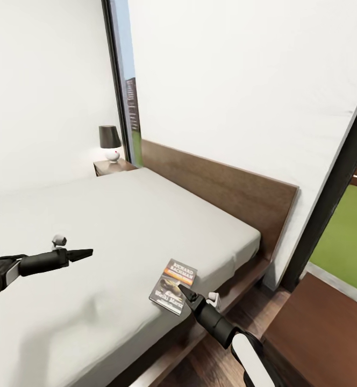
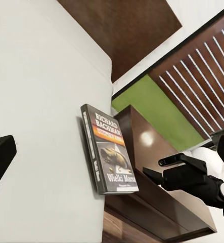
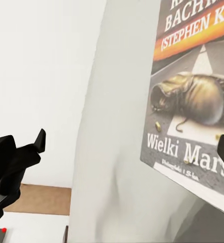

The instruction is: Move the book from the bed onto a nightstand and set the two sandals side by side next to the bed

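Book (image 1: 173, 286) lies flat, cover up, on the bed's (image 1: 119, 226) smooth light-grey mattress, close to the mattress edge nearest the robot and toward the headboard-end corner; thin paperback, dark cover, orange band, white lettering, picture of a worn boot on a road (right wrist view (image 3: 197, 101); left wrist view (image 2: 109, 149)). Mattress surface matte and plain with faint soft creases; bed frame and headboard (image 1: 221, 188) flat dark-brown wood, rectangular slab shape. Right gripper (image 1: 185, 293), black, tapered, is over the book's near edge; its fingers appear parted either side of the cover in the right wrist view, nothing between them, no contact with the book visible. Left gripper (image 1: 83, 252), black, pointed, hangs above the middle of the mattress, well apart from the book; whether its jaws are parted or closed cannot be told. Small white gadget (image 1: 58, 240) on the left gripper is its wrist camera. Beyond the far side of the bed, at the headboard end, a nightstand (image 1: 113, 166) of reddish-brown wood carries a lamp (image 1: 110, 142) with a dark conical shade and a round white base. A glossy brown wooden surface (image 1: 323, 328) lies beside the bed at its near side, by the window. Plank floor (image 1: 211, 360) is dark brown. White walls; black-framed window shows green lawn (image 1: 345, 242).
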{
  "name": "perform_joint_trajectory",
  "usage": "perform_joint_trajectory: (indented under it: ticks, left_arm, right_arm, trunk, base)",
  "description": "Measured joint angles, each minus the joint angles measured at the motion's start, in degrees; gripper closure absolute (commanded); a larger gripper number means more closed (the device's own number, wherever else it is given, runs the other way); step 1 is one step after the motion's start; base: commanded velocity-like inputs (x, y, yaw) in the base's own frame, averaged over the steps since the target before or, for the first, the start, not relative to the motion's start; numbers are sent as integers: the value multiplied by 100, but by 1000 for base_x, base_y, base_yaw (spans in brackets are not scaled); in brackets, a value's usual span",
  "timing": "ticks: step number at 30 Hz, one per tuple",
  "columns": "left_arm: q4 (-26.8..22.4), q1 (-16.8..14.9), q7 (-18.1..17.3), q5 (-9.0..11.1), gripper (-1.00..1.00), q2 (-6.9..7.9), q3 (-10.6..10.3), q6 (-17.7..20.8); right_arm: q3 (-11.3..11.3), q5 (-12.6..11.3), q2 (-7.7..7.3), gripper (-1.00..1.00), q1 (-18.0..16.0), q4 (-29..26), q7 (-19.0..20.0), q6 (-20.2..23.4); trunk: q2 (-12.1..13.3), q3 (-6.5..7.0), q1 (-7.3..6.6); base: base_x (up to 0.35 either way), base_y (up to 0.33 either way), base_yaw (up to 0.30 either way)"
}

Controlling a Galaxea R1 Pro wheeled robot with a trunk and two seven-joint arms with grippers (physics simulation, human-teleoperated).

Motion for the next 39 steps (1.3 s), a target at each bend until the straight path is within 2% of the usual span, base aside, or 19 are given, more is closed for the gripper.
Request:
perform_joint_trajectory:
  ticks: [39]
  left_arm:
    - [0,0,-5,6,-100,12,0,-3]
  right_arm:
    - [5,12,0,-100,0,1,-35,-1]
  trunk:
    - [0,0,0]
  base:
    - [3,2,0]
